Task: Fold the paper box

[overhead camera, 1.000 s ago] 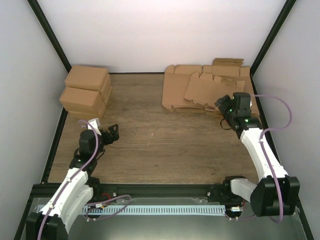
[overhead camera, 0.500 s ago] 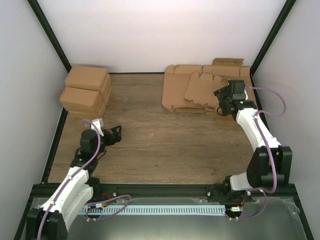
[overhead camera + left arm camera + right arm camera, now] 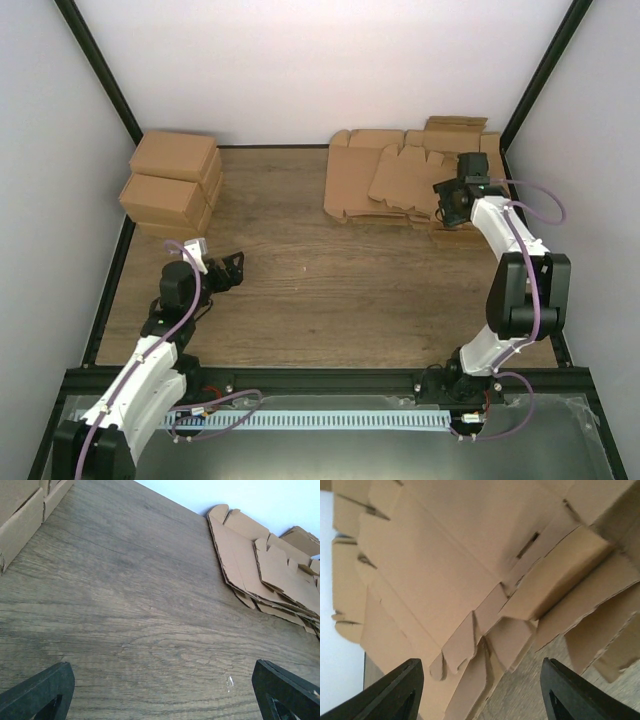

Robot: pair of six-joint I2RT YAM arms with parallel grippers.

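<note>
A stack of flat brown cardboard blanks (image 3: 395, 185) lies at the table's back right. The paper box is the top notched blank (image 3: 412, 178), lying skewed on the stack. My right gripper (image 3: 447, 207) is open and empty, low over the stack's near right edge. In the right wrist view its fingers (image 3: 390, 692) straddle the notched tabs of the top blank (image 3: 445, 545) and the blanks beneath. My left gripper (image 3: 228, 268) is open and empty above the bare wood at mid left. In the left wrist view (image 3: 162, 695) it faces the stack (image 3: 260, 570).
Four folded brown cartons (image 3: 170, 185) are stacked at the back left; they also show in the left wrist view (image 3: 20, 515). White walls and black frame posts close in the table. The wooden tabletop (image 3: 320, 290) lies between the arms.
My right arm has stretched out and carried its open gripper back onto the stack's near right edge. My left gripper has shifted slightly to the right.
</note>
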